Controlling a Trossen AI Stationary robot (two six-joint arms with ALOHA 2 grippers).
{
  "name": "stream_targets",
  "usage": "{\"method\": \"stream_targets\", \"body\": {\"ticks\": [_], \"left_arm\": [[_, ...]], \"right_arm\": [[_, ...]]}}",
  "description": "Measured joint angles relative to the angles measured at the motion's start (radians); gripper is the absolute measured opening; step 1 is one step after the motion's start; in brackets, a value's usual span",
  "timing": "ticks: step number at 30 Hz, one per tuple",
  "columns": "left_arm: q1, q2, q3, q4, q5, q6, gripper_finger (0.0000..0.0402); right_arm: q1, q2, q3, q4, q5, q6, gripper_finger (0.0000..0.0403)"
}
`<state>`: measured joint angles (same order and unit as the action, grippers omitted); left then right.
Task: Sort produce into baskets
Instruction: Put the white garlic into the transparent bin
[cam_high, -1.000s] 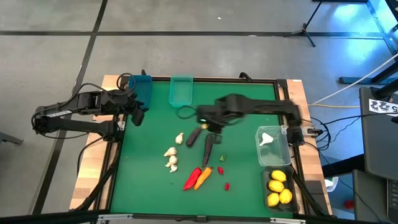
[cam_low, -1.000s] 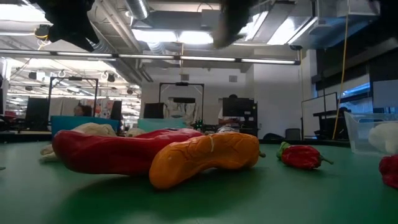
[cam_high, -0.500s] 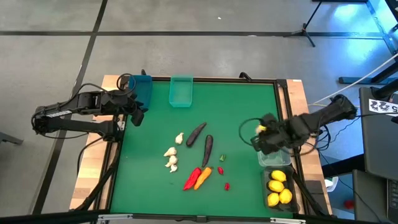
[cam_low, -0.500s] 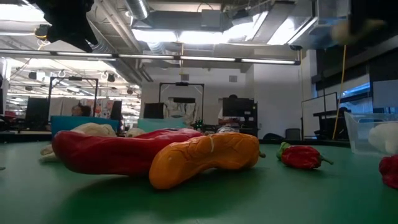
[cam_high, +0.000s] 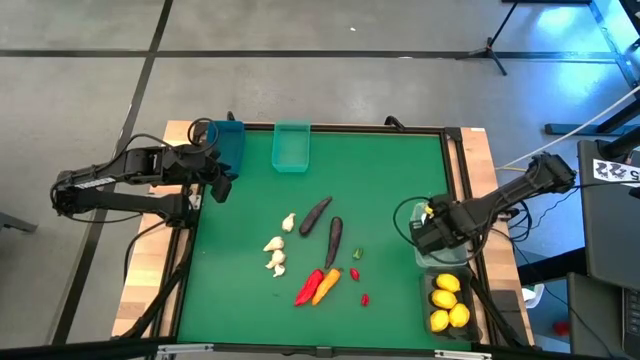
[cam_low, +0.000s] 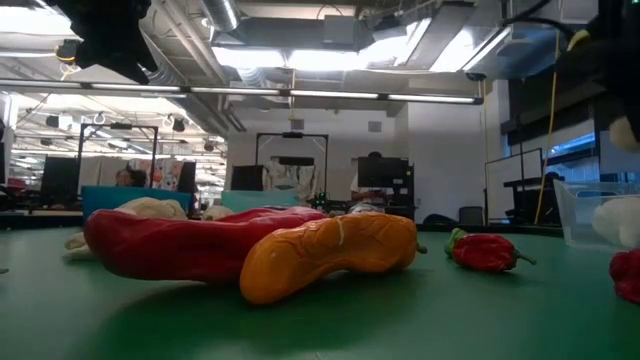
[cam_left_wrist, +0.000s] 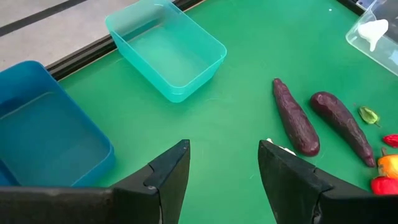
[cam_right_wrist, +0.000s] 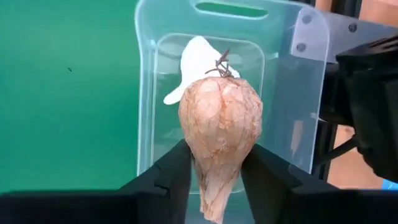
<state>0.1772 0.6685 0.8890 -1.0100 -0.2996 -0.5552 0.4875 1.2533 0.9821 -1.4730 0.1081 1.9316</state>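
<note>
Cream garlic bulb (cam_right_wrist: 220, 127) pinched in right fingers (cam_right_wrist: 175, 172) above clear bin (cam_right_wrist: 147, 81): lower centred, then release gently. Left fingers (cam_left_wrist: 168, 171) spread, idle.

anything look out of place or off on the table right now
Nothing is spilled or damaged. The right gripper holds a garlic bulb over the clear bin, which already has a white piece in it. The unsorted pieces lie loose mid-table, and the two eggplants lie side by side. The left gripper waits, open, near the blue bin.
</note>
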Motion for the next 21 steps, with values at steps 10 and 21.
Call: {"method": "stream_targets", "body": {"ticks": [10,21], "left_arm": [[0.0,0.0,0.0,0.0,0.0,0.0,0.0185],[0.0,0.0,0.0,0.0,0.0,0.003,0.0185]], "right_arm": [[0.001,0.0,-0.059,0.015,-0.027,0.028,0.0257],[-0.049,0.008,0.085,0.743,0.35,-0.428,0.0242]]}}
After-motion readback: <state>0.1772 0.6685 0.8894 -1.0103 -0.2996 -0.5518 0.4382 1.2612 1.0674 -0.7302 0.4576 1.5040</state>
